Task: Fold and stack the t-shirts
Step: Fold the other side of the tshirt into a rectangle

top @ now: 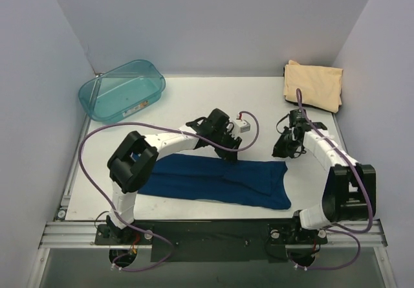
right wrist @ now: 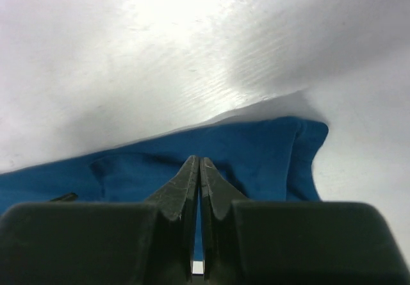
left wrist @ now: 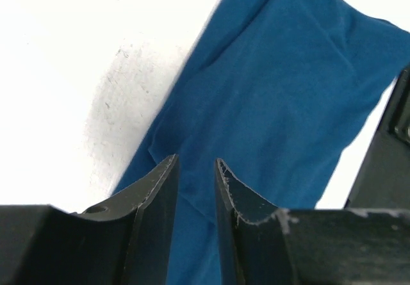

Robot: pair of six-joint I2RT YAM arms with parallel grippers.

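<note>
The navy blue t-shirt point(top: 220, 181) lies flat as a long folded strip near the front of the table. It also shows in the left wrist view point(left wrist: 288, 93) and in the right wrist view point(right wrist: 256, 150). My left gripper point(top: 231, 151) hovers over the shirt's far edge, and in its wrist view point(left wrist: 196, 160) the jaws stand a little apart with nothing between them. My right gripper point(top: 285, 151) is at the shirt's far edge, near its right end, and its wrist view point(right wrist: 199, 159) shows it shut and empty. The tan t-shirt point(top: 314, 85) lies folded at the back right. The black shirt shows as a dark edge beneath it.
A translucent teal tub point(top: 123, 88) stands at the back left of the white table point(top: 194, 103). Grey walls close in the back and both sides. The arms' bases and a black rail point(top: 213, 233) run along the near edge.
</note>
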